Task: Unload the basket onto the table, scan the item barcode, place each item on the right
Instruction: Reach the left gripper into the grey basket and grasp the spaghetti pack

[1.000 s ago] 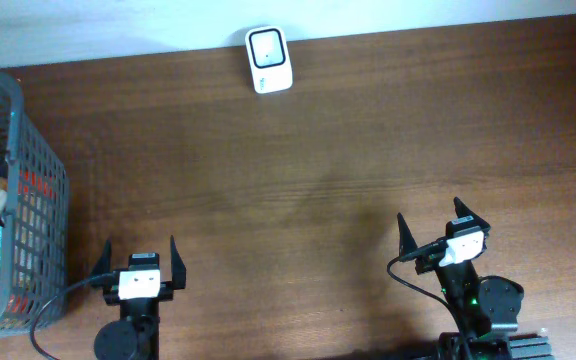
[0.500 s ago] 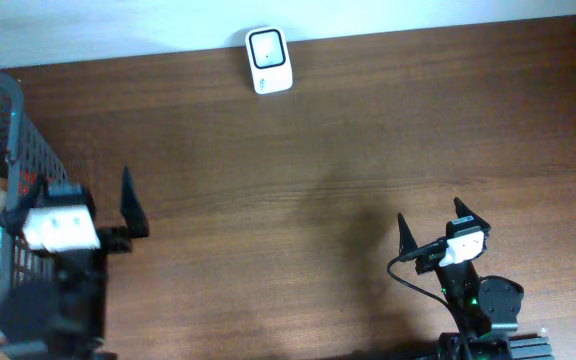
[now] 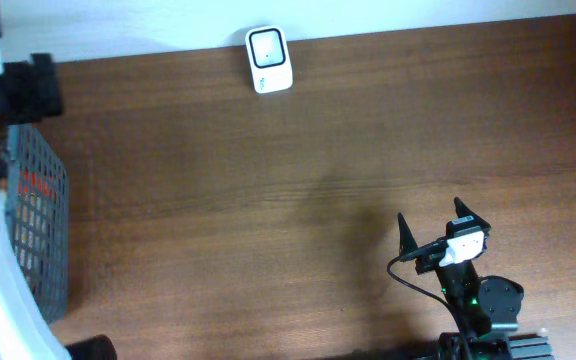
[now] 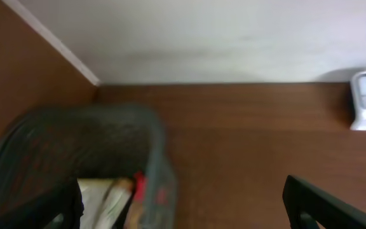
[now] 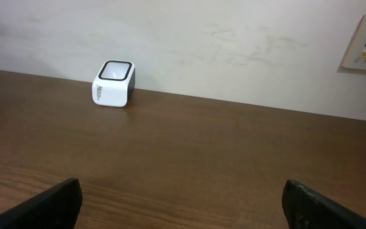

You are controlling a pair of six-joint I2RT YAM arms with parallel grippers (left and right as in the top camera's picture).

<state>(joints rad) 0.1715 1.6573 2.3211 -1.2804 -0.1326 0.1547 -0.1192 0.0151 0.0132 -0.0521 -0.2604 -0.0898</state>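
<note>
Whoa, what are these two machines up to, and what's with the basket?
Two robot arms are set to scan a product's barcode. The left tool hangs open and empty above a grey basket at the left end of the table, where packaged items lie; none has been picked up yet. The right tool sits open and empty near the front. The small white scanner stands at the back by the wall, nothing in front of it.

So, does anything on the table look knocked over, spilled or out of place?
Nothing stands out. The scanner stands upright by the wall, the basket sits upright at the table's left edge with its packages inside, and nothing is spilled.
</note>
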